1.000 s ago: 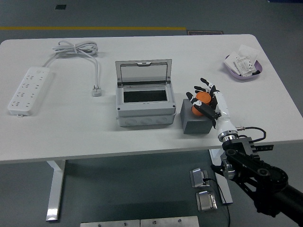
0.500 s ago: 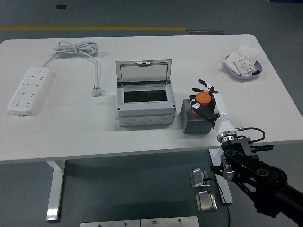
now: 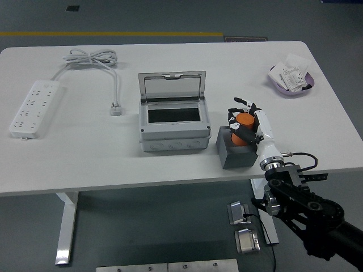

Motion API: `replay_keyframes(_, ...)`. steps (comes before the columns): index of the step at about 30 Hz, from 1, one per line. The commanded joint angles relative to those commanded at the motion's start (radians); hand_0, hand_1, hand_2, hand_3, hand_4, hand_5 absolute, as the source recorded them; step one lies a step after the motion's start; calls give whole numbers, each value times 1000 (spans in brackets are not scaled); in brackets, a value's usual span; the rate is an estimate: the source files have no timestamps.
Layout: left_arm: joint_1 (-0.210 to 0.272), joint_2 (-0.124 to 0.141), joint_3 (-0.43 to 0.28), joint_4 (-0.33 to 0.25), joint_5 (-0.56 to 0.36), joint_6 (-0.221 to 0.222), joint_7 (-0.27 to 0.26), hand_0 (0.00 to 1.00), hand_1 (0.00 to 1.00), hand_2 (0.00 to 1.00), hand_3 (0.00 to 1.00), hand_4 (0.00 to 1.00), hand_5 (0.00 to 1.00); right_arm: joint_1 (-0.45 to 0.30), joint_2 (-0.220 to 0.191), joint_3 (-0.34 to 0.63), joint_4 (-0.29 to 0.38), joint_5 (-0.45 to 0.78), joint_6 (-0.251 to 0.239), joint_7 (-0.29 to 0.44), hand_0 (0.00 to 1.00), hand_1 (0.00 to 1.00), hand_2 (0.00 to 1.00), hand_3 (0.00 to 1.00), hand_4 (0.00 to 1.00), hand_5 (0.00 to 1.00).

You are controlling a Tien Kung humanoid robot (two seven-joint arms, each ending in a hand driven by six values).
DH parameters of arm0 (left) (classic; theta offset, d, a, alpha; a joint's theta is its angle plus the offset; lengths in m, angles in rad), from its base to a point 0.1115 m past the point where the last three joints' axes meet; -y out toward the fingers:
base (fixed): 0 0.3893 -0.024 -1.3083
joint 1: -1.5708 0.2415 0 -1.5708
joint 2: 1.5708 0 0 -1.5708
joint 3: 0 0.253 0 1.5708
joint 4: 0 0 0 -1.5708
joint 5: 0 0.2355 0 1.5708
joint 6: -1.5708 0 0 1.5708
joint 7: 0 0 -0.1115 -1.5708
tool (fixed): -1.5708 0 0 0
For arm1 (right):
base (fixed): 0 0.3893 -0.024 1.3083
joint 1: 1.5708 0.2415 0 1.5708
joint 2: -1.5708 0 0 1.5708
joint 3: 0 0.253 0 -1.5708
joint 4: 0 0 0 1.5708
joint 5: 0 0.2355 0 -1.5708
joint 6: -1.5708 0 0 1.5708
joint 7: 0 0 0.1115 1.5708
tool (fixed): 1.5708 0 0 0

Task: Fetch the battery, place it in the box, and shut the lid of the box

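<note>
An orange cylindrical battery (image 3: 244, 123) stands on a dark grey block (image 3: 235, 149) right of the box. My right hand (image 3: 245, 120), white with black fingers, comes up from the lower right and is shut on the battery. The grey box (image 3: 173, 120) stands in the table's middle with its lid (image 3: 172, 85) raised upright at the back and its dark inside showing. My left arm is out of view.
A white power strip (image 3: 34, 109) with its coiled cable (image 3: 93, 58) and plug (image 3: 116, 108) lies at the left. A purple dish (image 3: 290, 81) of white packets sits at the far right. The table's near edge (image 3: 142, 187) runs just below the block.
My right hand has closed tighter on the battery and drawn slightly toward the near edge. The grey block has tilted and shifted a little nearer with it.
</note>
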Motion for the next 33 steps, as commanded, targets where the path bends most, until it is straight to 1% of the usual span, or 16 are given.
replay_keyframes(4, 0, 1, 1, 0, -2, 1, -1, 618, 692, 633, 638, 700, 155, 0, 0, -1, -1, 7, -2, 0, 297, 428, 496, 535, 497, 163)
replay_keyframes(5, 0, 1, 2, 0, -3, 1, -1, 618, 693, 634, 638, 701, 151, 1, 0, -2, 0, 9, -5, 1, 260, 388, 433, 447, 396, 187)
replay_keyframes(10, -1, 1, 10, 0, -10, 2, -2, 618, 693, 634, 638, 701, 151, 5, -1, 7, 3, 17, -21, 16, 260, 388, 433, 447, 396, 187)
replay_keyframes(11, -1, 1, 11, 0, -12, 2, -2, 618, 693, 635, 639, 703, 152, 7, -2, 10, 4, 19, -25, 21, 240, 356, 388, 416, 285, 58)
replay_keyframes(16, -1, 3, 18, 0, -19, 3, -3, 618, 693, 635, 639, 703, 152, 27, -6, 18, 18, 17, -39, 28, 240, 356, 388, 416, 285, 58)
replay_keyframes(17, -1, 4, 20, 0, -21, 3, -3, 619, 693, 635, 640, 706, 153, 34, -8, 19, 23, 16, -41, 27, 186, 302, 349, 355, 67, 2)
replay_keyframes(22, -2, 8, 32, -1, -33, 2, -2, 619, 693, 635, 640, 706, 153, 73, -18, 12, 39, -3, -56, 12, 186, 302, 349, 355, 67, 2)
replay_keyframes(23, -2, 8, 35, -1, -36, 2, -2, 621, 694, 636, 641, 706, 154, 83, -20, 7, 44, -19, -64, -1, 174, 283, 327, 320, 57, 2)
replay_keyframes(26, -3, 9, 44, -2, -45, 2, 0, 621, 694, 636, 641, 706, 154, 121, -27, -15, 60, -89, -92, -60, 174, 283, 327, 320, 57, 2)
replay_keyframes(28, -4, 10, 54, -1, -55, 2, 1, 621, 694, 636, 641, 706, 154, 156, -30, -37, 74, -160, -103, -117, 174, 283, 327, 320, 57, 2)
replay_keyframes(29, -4, 10, 58, -1, -59, 2, 1, 621, 694, 638, 641, 709, 156, 173, -31, -49, 80, -196, -101, -148, 157, 232, 334, 320, 62, 2)
replay_keyframes(31, -5, 11, 67, -1, -67, 2, 1, 621, 694, 638, 641, 709, 156, 214, -31, -81, 87, -280, -81, -226, 157, 232, 334, 320, 62, 2)
replay_keyframes(33, -6, 13, 75, -1, -74, 2, 2, 621, 694, 638, 641, 709, 156, 258, -26, -120, 89, -358, -42, -304, 157, 232, 334, 320, 62, 2)
